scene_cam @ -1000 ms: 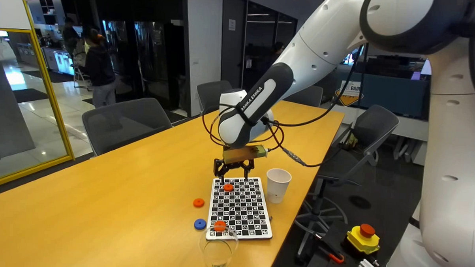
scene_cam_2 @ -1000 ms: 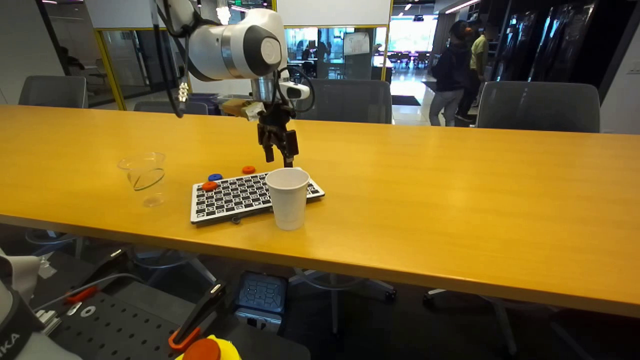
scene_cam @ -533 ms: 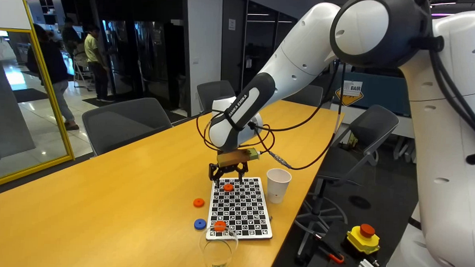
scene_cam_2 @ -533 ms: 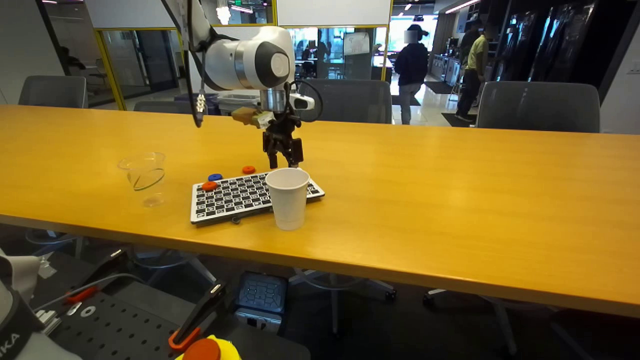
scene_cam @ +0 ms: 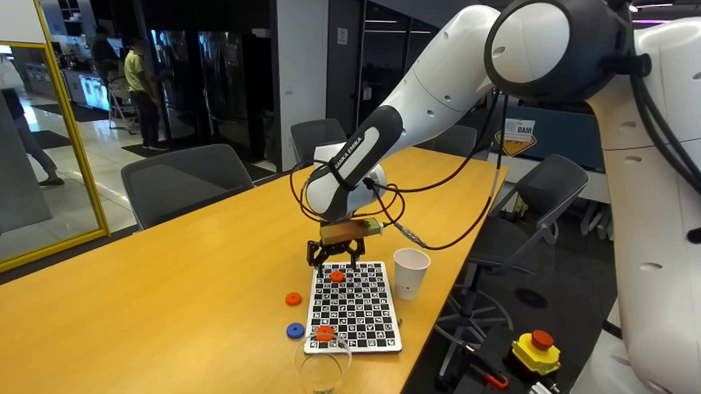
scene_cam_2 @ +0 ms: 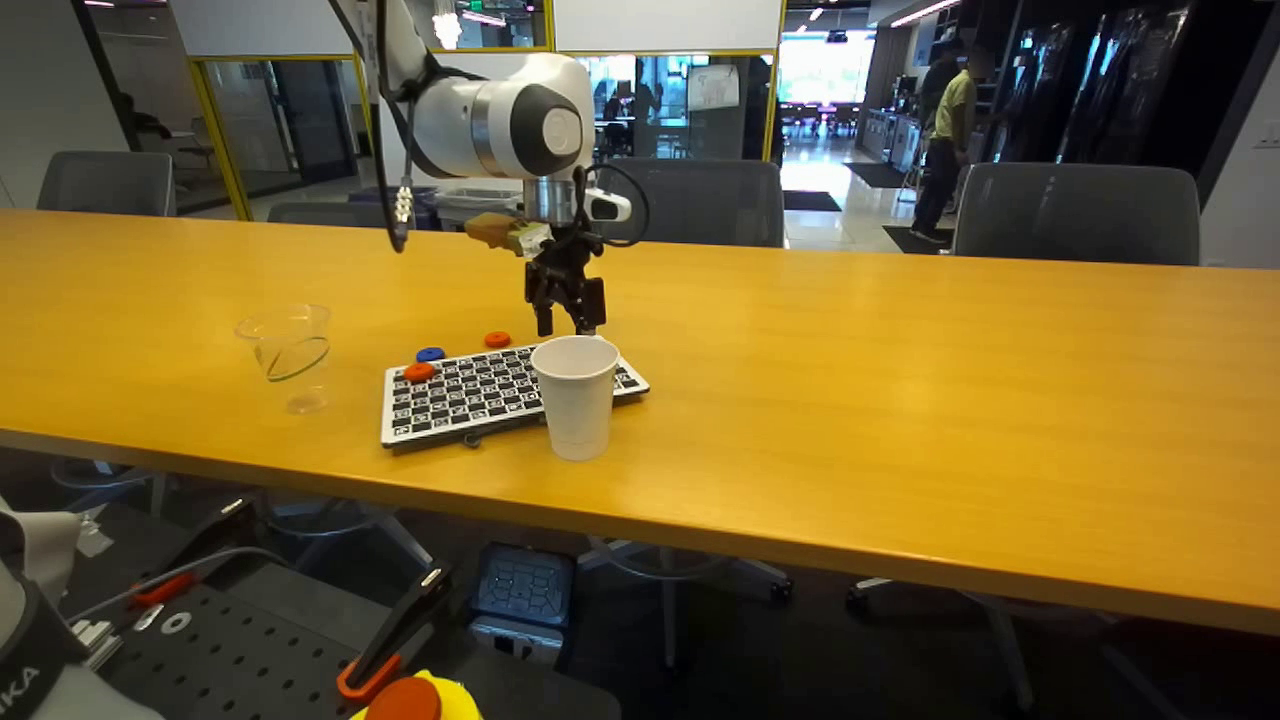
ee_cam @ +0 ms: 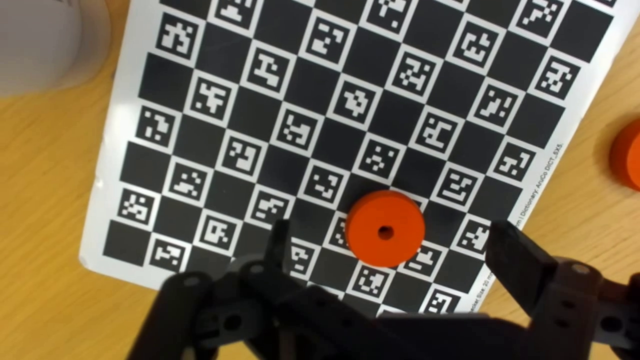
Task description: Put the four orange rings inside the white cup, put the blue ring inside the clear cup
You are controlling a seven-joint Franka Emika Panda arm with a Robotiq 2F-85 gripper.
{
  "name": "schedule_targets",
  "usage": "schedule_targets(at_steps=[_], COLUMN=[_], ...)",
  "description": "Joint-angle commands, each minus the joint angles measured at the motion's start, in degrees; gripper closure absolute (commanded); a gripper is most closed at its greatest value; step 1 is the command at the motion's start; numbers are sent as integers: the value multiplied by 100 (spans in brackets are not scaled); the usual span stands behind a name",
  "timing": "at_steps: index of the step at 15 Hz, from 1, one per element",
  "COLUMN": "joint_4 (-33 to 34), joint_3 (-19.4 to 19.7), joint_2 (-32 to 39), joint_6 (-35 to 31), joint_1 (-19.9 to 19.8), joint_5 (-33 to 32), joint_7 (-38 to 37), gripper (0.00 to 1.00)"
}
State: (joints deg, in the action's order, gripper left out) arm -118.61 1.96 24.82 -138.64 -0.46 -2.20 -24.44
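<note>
- Flat on the checkered board (scene_cam: pixel 358 314), near its end under the gripper (ee_cam: pixel 390 231): one orange ring (ee_cam: pixel 385 216).
- Above that end of the board: fingers (ee_cam: pixel 517 265) spread wide, one to each side of that orange ring in the wrist view, apart from it; height over the surface hard to judge.
- At a corner of the board's opposite end: second orange ring (scene_cam_2: pixel 420 371), flat.
- On the table (scene_cam: pixel 207 285), just beside one long side of the board: third orange ring (scene_cam: pixel 292 300) and, nearer that corner, blue ring (scene_cam: pixel 295 330).
- Just beside the board's other long side, toward the gripper end: white cup (scene_cam: pixel 411 275), upright.
- Near the board's opposite end: clear cup (scene_cam_2: pixel 290 345), upright, thin greenish line across its wall.
- On the board itself: black and white squares, blocky codes, white border, small print along the side by the third orange ring.
- Under the board and well past it: smooth honey-yellow tabletop, fine grain.
- Around the table, well apart from the board: gray chairs (scene_cam: pixel 182 182).
- Below the table edge, on the board's white-cup side: dark stand (scene_cam_2: pixel 250 640), yellow box (scene_cam: pixel 534 355) with red button.
- Far beyond the board, across shiny floor (scene_cam: pixel 104 162): yellow-framed panel (scene_cam: pixel 76 135), tall black units (scene_cam: pixel 220 87), person in yellow-green shirt (scene_cam: pixel 136 73).
</note>
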Motion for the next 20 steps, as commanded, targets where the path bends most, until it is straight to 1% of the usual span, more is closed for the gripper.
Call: schedule_targets(at_steps=[1,2,4,5,7,8,9,10,11,13,15,20], joint_4=[156,158,167,172,188,197,209,229,243,219,32,-965], joint_3=[94,102,103,105,110,111,113,112,114,116,114,221], joint_2=[37,45,59,68,90,104,122,134,146,94,-112,-1141], joint_6=[181,186,216,228,264,285,301,324,345,416,403,65], joint_1=[72,77,74,72,75,76,79,79,81,81,62,73], joint_5=[193,179,186,188,183,182,178,177,174,182,213,131], joint_7=[206,218,233,239,246,250,251,253,250,234,244,118], gripper=[25,27,41,51,65,73,80,83,81,81,81,81])
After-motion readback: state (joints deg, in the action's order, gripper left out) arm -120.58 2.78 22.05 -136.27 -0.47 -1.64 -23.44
